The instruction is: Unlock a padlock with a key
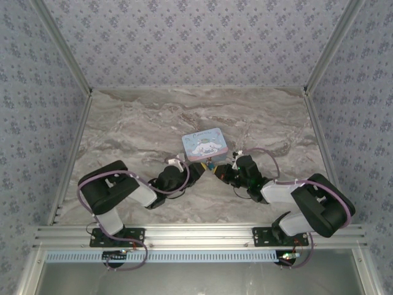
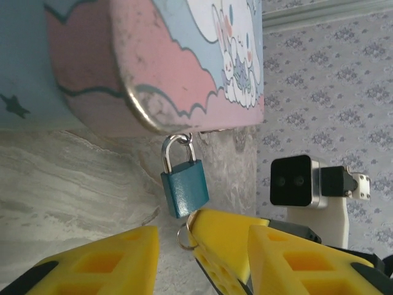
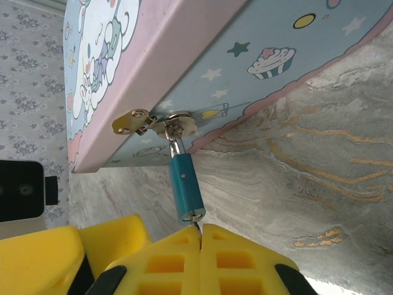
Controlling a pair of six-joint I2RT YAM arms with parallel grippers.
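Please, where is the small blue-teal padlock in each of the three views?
Top external: padlock at centre, just below the tin, at its near edge.
Left wrist: padlock at centre, under the tin.
Right wrist: padlock left of centre, by the tin's hasp.
Shared landmark: the cartoon tin.

On table (image 1: 135,123), approx. mid-width, sits tin (image 1: 206,143), w/ padlock (image 3: 186,193) hanging off hasp (image 3: 132,121) on tin's near side, lock body just in front of tin wall. L gripper (image 1: 198,174) lies near-left of padlock & R gripper (image 1: 220,171) near-right, both just in front of tin, tips close together. From padlock's underside key (image 3: 197,225) runs in btwn R gripper's fingertips; R gripper's tip sits just beyond L gripper's fingertips (image 2: 123,258), just below padlock.
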